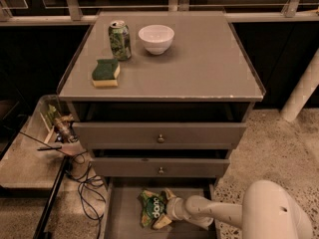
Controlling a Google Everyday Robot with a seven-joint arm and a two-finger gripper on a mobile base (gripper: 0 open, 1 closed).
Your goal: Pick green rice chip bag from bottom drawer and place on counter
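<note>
STEP reach-in | gripper [164,209] low in bottom drawer [122,219], against right edge of green rice chip bag [149,207] on the drawer floor | hold: cannot tell | RISK: crinkly foil may slip during lift, or catch on middle drawer [159,167] overhead | counter [199,68] carries 3 items

The crinkled green rice chip bag [151,208] (dark green oval, white lettering) lies at the bottom centre of the frame on the floor of the pulled-out bottom drawer [124,218], with the hand [163,209] at its right edge, well below the grey-brown bench [199,63].
</note>
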